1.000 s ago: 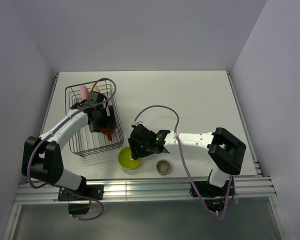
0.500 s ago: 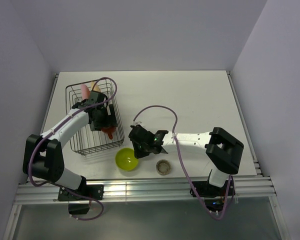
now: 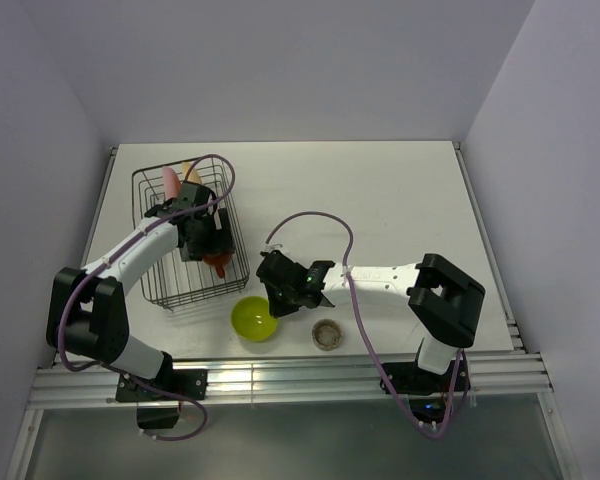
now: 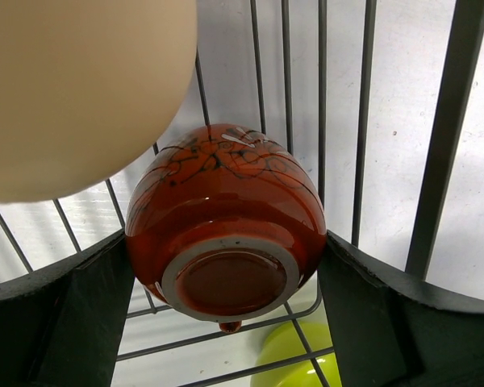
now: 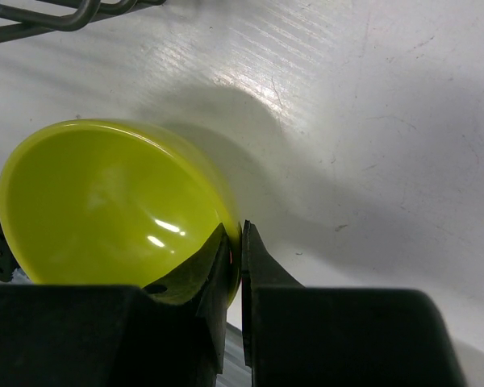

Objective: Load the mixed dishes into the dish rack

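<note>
Inside the dish rack (image 4: 454, 121) the red-orange mug (image 4: 226, 226) is clamped between the left gripper's (image 3: 202, 240) jaws and seems ready for release, while the lime-green bowl (image 5: 105, 201), just outside the rack, is pinched by its rim in the right gripper (image 5: 235, 242) and must be lifted in.

Left wrist view: a pale plate (image 4: 73, 89) fills the upper left corner, out of focus and cut off by the top and left edges. The red-orange mug (image 4: 226, 185) shows only its base and side; its mouth faces away, unseen. The left gripper (image 4: 226, 250) runs off the bottom edge. Only a sliver of the lime-green bowl (image 4: 302, 359) shows behind the dish rack (image 4: 448, 121) wires.

Right wrist view: the right gripper (image 5: 235, 234) covers part of the bowl's near rim; the rack is a blurred corner at the top edge.

Top view: the grey-beige cup (image 3: 327, 333) shows its open top and inside.
</note>
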Action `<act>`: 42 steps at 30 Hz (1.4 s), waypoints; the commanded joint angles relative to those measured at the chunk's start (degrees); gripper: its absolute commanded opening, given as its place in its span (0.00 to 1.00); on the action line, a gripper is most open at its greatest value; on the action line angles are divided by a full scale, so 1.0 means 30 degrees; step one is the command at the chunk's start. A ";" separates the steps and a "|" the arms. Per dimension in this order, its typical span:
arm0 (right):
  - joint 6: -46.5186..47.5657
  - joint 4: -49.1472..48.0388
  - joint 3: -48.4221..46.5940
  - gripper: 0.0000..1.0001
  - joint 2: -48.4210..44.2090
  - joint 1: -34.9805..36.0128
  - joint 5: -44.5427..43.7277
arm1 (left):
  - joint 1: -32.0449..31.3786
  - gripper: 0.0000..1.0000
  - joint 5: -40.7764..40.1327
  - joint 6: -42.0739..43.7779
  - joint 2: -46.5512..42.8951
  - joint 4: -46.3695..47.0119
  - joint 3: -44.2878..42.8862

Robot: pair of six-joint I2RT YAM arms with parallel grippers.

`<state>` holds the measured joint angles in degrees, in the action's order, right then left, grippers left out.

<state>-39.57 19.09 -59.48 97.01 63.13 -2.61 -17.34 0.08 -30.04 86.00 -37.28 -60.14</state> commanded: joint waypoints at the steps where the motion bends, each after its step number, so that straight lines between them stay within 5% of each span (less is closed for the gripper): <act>1: -0.0169 -0.0417 -0.0797 0.00 -0.0169 0.0166 -0.0477 | -0.0078 0.77 0.0122 0.0142 -0.0567 -0.0436 0.0330; 13: -0.0110 -0.0300 -0.0651 0.00 -0.0726 0.0137 -0.0770 | -0.0078 0.86 0.0151 0.0141 -0.0071 -0.0319 0.0710; 16: -0.0110 -0.0416 -0.0621 0.00 -0.0668 0.0137 -0.0712 | -0.0078 0.90 0.0237 0.0199 0.0045 -0.0260 0.0798; 17: -0.0139 -0.0475 -0.0592 0.00 -0.0638 0.0166 -0.0653 | -0.0078 0.99 0.0267 0.0200 0.0017 -0.0202 0.0914; 23: -0.0169 -0.0680 -0.0475 0.00 -0.0638 0.0166 -0.0565 | -0.0078 0.99 0.0091 0.0171 -0.0393 -0.0142 0.1238; 42: -0.0169 -0.0183 -0.0387 0.00 -0.2804 0.0079 -0.1151 | -0.0225 0.99 -0.1728 -0.1001 -0.7769 -0.2340 -0.2365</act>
<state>-39.55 19.07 -59.48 93.56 63.16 -4.80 -17.74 -5.45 -32.21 67.18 -42.72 -64.14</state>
